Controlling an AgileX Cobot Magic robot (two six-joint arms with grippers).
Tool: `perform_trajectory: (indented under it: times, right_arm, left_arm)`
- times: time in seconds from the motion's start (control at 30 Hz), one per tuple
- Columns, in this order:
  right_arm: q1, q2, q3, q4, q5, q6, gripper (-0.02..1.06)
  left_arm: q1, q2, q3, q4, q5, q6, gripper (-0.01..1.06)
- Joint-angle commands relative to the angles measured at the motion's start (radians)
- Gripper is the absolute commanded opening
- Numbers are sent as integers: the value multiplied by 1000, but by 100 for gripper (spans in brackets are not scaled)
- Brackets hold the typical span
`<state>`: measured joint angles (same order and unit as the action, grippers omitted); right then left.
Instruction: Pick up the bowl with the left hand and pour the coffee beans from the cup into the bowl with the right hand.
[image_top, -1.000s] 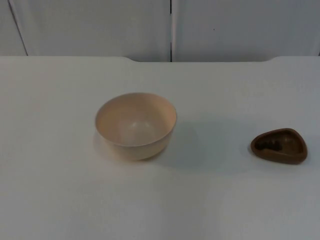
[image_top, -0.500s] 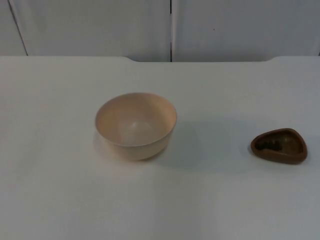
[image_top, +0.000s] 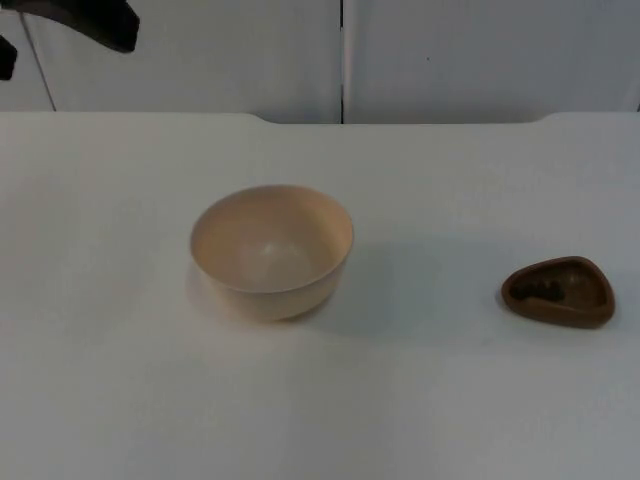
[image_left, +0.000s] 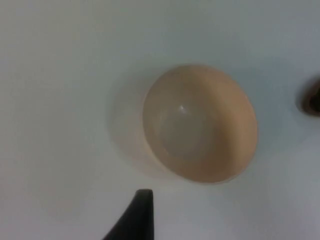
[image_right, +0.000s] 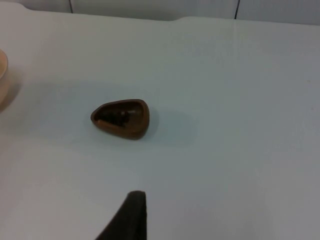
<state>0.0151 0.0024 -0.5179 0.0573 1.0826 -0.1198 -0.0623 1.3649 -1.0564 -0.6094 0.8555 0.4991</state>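
The bowl (image_top: 272, 250) stands upright and empty on the table (image_top: 120, 400), with the small brown cup (image_top: 558, 291) of coffee beans well apart on its right-arm side. The left hand (image_top: 95, 20) is high above the table beyond the bowl, holding nothing and wide open; how far the right hand is open cannot be told. The bowl looks light, stiff and smooth, so pinching its thin rim seems safest.

Pale peach-beige bowl (image_top: 272, 250), plain, no pattern, a lighter, whitish sheen at the bottom inside. Brown cup (image_top: 559, 291), darker brown within, with near-black coffee beans (image_top: 540, 293) against one side. White table top (image_top: 420, 400), unmarked, with soft grey shadows beside bowl and cup. Grey partition wall (image_top: 480, 55) split by one dark vertical seam. Black left arm (image_top: 85, 18) at the upper corner; black fingertip (image_left: 137, 217) on the left wrist, black fingertip (image_right: 127, 217) on the right wrist.
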Motion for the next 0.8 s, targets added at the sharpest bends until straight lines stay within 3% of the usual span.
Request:
perform_trajectory:
  times: [0.0, 0.47, 0.77]
  right_arm:
    - [-6, -2, 1, -1, 0, 0, 105]
    - [-6, -2, 1, -1, 0, 0, 105]
    - [-6, -2, 1, -1, 0, 0, 105]
  left_arm:
    - [-17, 18, -6, -13, -8, 15, 105]
    - [-44, 206, -6, -26, -108, 15, 103]
    - [-44, 329, -53, -30, -110, 3, 103]
